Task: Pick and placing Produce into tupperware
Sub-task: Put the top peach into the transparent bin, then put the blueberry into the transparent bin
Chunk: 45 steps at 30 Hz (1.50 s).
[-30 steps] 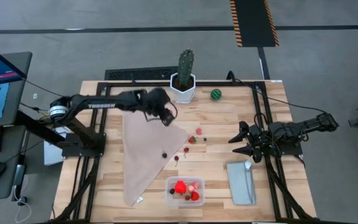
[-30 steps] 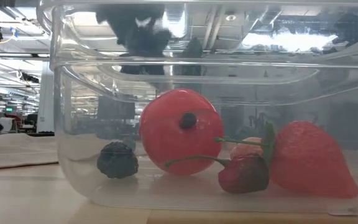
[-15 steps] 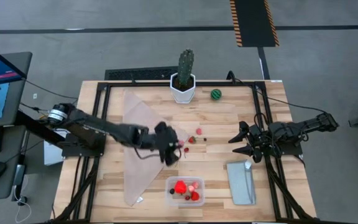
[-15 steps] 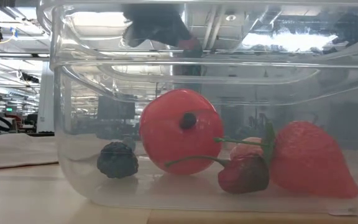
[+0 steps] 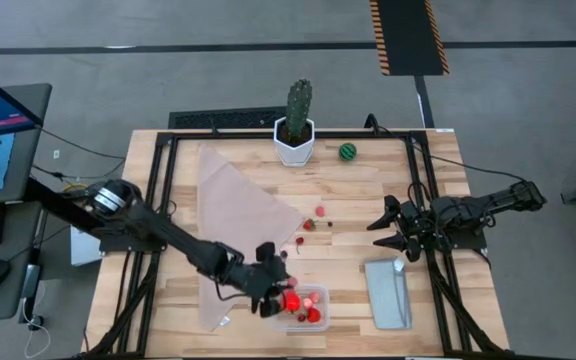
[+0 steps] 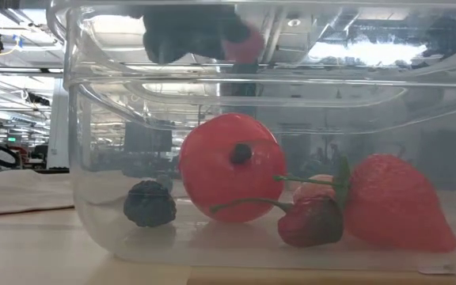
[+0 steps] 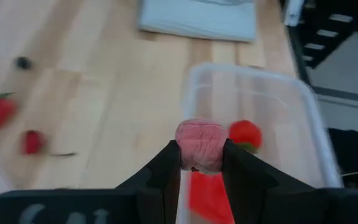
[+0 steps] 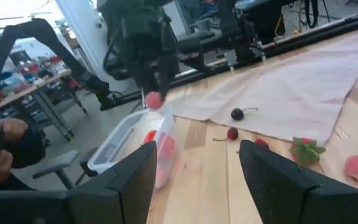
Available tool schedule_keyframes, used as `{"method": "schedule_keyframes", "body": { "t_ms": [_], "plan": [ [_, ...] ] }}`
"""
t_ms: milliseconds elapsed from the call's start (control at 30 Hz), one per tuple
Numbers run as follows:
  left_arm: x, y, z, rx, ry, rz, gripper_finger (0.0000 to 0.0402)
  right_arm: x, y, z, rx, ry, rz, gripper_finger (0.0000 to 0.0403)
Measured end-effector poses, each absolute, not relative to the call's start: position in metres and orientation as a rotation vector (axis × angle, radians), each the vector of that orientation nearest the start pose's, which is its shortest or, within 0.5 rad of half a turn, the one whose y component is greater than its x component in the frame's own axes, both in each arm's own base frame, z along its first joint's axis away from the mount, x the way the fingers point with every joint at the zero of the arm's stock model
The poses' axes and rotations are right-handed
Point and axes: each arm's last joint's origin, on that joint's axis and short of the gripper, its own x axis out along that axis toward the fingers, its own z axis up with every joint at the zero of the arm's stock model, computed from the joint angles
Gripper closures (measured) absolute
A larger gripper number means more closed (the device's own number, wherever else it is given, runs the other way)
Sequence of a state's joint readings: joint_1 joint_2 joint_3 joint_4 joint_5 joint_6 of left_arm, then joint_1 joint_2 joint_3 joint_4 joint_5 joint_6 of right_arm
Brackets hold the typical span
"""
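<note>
The clear tupperware (image 5: 303, 305) stands near the table's front edge and holds a red round fruit (image 6: 229, 166), a strawberry (image 6: 394, 202), a cherry (image 6: 311, 220) and a dark berry (image 6: 150, 203). My left gripper (image 5: 273, 290) hovers over the tub's left rim, shut on a pink bit of produce (image 7: 200, 144). More produce lies loose mid-table (image 5: 313, 222), and a green striped ball (image 5: 348, 152) sits far back. My right gripper (image 5: 380, 225) waits open at the right, with nothing between its fingers. My left gripper pinches the pink bit (image 7: 199, 138) by its two sides between its two fingertips (image 7: 166, 165). The fingers slant down from the table's left. The bit is lifted clear, above the tub's rim (image 7: 194, 81).
A beige cloth (image 5: 233, 225) lies over the table's left half. A cactus in a white pot (image 5: 296, 125) stands at the far edge. A grey-blue folded cloth lies right of the tub. A person's arm (image 8: 5, 155) shows beyond the table.
My left gripper has swept from over the cloth's far part toward the table's near edge, sinking a little and rolling, and now stands over the tupperware's left rim. The pink bit has gone with it, still pinched and clear of the table.
</note>
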<state>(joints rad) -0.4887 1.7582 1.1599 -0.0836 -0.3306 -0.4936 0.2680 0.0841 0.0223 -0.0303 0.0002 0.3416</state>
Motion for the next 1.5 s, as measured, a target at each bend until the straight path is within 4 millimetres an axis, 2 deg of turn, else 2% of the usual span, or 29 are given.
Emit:
{"method": "schedule_keyframes", "body": {
  "t_ms": [133,233,433,633,867,1033,1200,1400,1500],
  "plan": [
    [0.338,-0.191,0.215,-0.205,0.579,-0.060,0.0310,0.098,0.027,0.161,0.327,0.138,0.249,0.0148],
    [0.334,-0.201,0.205,-0.169,0.601,-0.071,0.0310,0.098,0.027,0.161,0.326,0.142,0.248,0.0148],
    [0.334,-0.204,0.189,-0.157,0.616,0.033,0.0305,0.098,0.027,0.161,0.326,0.144,0.248,0.0148],
    [0.331,-0.210,0.187,-0.132,0.600,0.042,0.0269,0.098,0.027,0.161,0.325,0.144,0.248,0.0148],
    [0.328,-0.221,0.194,-0.047,0.487,0.075,0.0223,0.098,0.027,0.161,0.326,0.144,0.248,0.0148],
    [0.328,-0.219,0.195,0.015,0.481,0.094,0.0213,0.098,0.027,0.161,0.326,0.143,0.248,0.0148],
    [0.317,-0.211,0.201,0.022,0.548,0.150,0.0213,0.098,0.027,0.161,0.326,0.143,0.248,0.0148],
    [0.310,-0.203,0.227,0.068,0.501,0.171,0.0213,0.098,0.027,0.161,0.326,0.143,0.248,0.0148],
    [0.305,-0.192,0.237,0.080,0.488,0.161,0.0213,0.098,0.027,0.161,0.326,0.144,0.248,0.0148]
  ]
}}
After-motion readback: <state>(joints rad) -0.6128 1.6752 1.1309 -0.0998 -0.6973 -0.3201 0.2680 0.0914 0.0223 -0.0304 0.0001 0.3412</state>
